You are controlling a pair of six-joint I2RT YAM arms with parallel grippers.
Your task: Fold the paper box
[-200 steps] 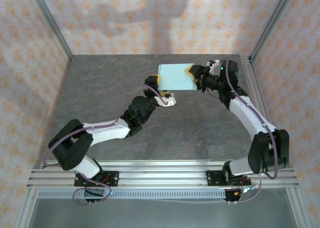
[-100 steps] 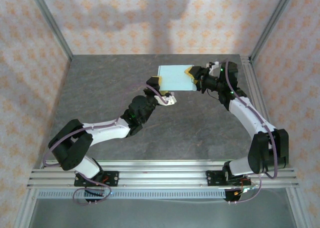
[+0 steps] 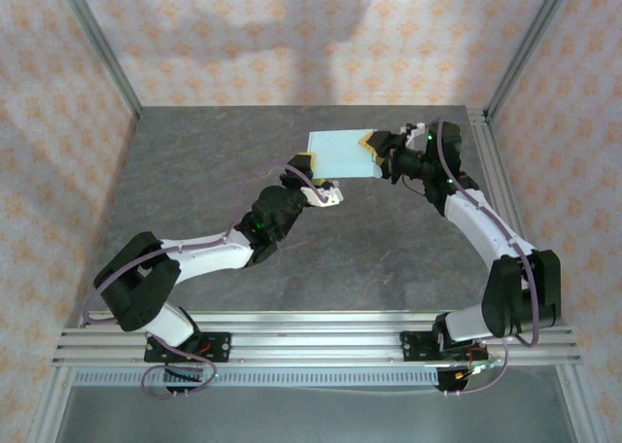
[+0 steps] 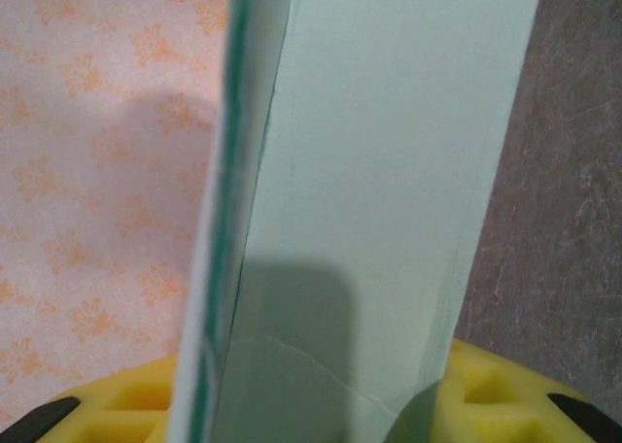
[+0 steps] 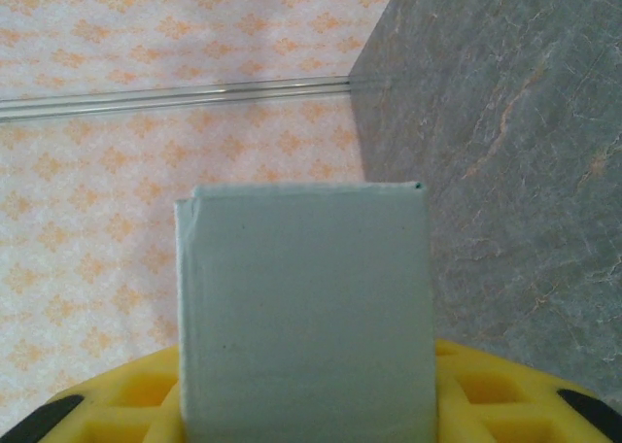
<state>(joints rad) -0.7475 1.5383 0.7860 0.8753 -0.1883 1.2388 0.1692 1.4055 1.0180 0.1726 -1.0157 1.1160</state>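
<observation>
The paper box (image 3: 340,153) is a pale mint-green flat rectangle held above the back of the table between both grippers. My left gripper (image 3: 307,160) is shut on its near-left end. In the left wrist view the paper box (image 4: 389,171) runs up from between the yellow fingers (image 4: 505,390), one long edge toward the camera. My right gripper (image 3: 369,144) is shut on the right end. In the right wrist view a narrow face of the paper box (image 5: 303,317) rises between the yellow fingers (image 5: 505,394).
The dark grey stone table (image 3: 214,171) is enclosed by patterned orange-and-white walls. Aluminium frame posts stand at the back corners, one (image 3: 481,142) close behind the right arm. Metal rails (image 3: 311,336) run along the near edge by the arm bases.
My left gripper's jaws have come together on the left end of the box. The right gripper has kept its hold, and the box has barely shifted.
</observation>
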